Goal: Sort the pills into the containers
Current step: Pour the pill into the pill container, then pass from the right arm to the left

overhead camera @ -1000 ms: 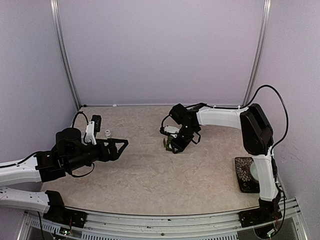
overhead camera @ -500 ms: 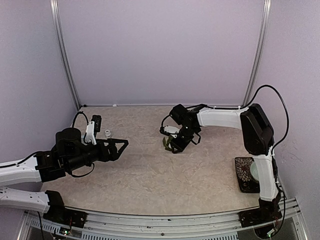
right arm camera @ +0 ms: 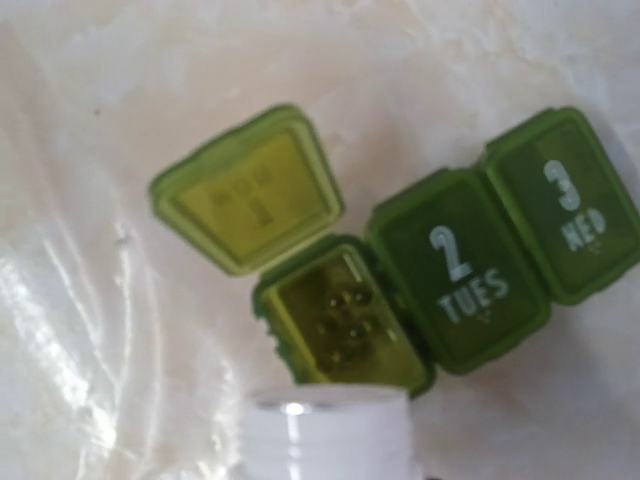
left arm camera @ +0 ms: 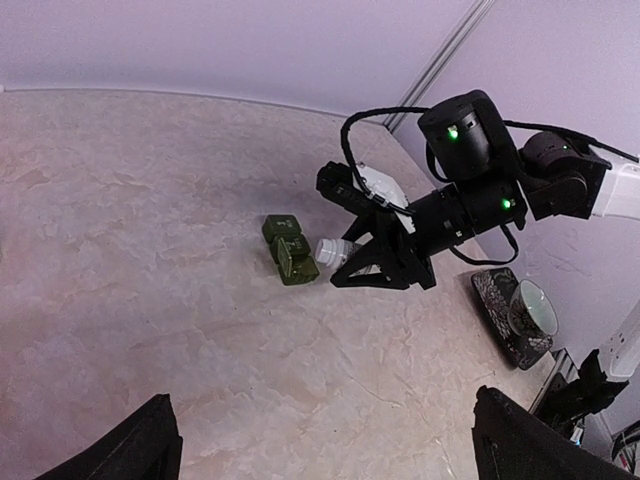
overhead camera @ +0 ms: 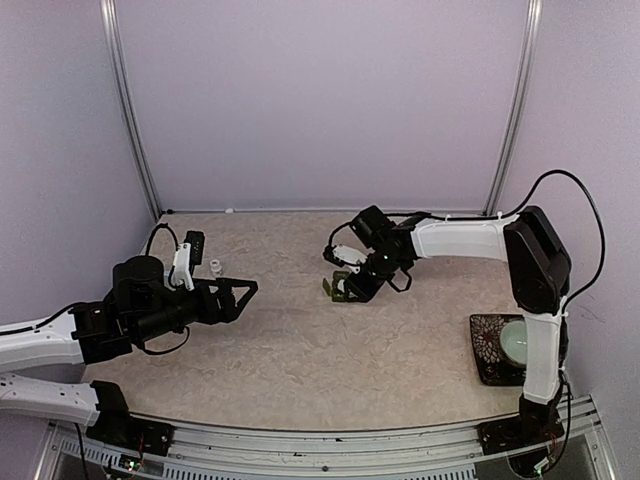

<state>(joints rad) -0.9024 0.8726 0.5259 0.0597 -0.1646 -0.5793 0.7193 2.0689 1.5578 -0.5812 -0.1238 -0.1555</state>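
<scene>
The containers [overhead camera: 333, 288] are a dark green strip of three joined compartments lying mid-table. In the right wrist view the first compartment [right arm camera: 345, 325] has its lid [right arm camera: 248, 190] flipped back, and several small dark pills lie inside. The lids marked 2 TUES [right arm camera: 458, 270] and 3 WED [right arm camera: 567, 205] are down. My right gripper [overhead camera: 352, 285] is shut on a small white bottle [left arm camera: 335, 252], tipped with its mouth [right arm camera: 325, 435] just beside the first compartment. My left gripper [overhead camera: 236, 292] hovers open at the left, far from the strip, nothing between its fingers [left arm camera: 150, 440].
A small white cap [overhead camera: 216, 265] lies at the back left. A dark patterned tray [overhead camera: 487, 350] with a pale mug [overhead camera: 520, 340] sits by the right arm's base. Purple walls enclose the table.
The right arm has swung a little to the right, and its gripper with the bottle has shifted slightly beside the strip. The left arm has not moved.
</scene>
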